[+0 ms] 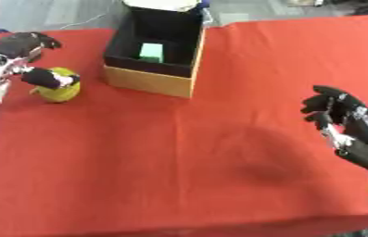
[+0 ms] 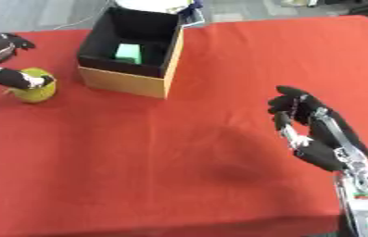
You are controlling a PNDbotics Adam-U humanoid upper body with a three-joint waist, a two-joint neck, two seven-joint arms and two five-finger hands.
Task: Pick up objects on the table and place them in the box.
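Lying out: one yellow object (image 1: pixel 58 84) (one box (image 1: pixel 150 79))

Left robot hand (image 1: pixel 26 55) open, thumb extended; right robot hand (image 2: pixel 313 129) open, raised.

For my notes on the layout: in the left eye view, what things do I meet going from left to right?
left hand → yellow-green object → box, green block inside → right hand.

A yellow-green round object (image 1: pixel 58 85) left of the box (image 1: pixel 156 50) is touched by the left hand's (image 1: pixel 26 58) thumb. A green block (image 1: pixel 150 52) is seen inside the box. The right hand (image 1: pixel 345 127) is held open, well right of the box.
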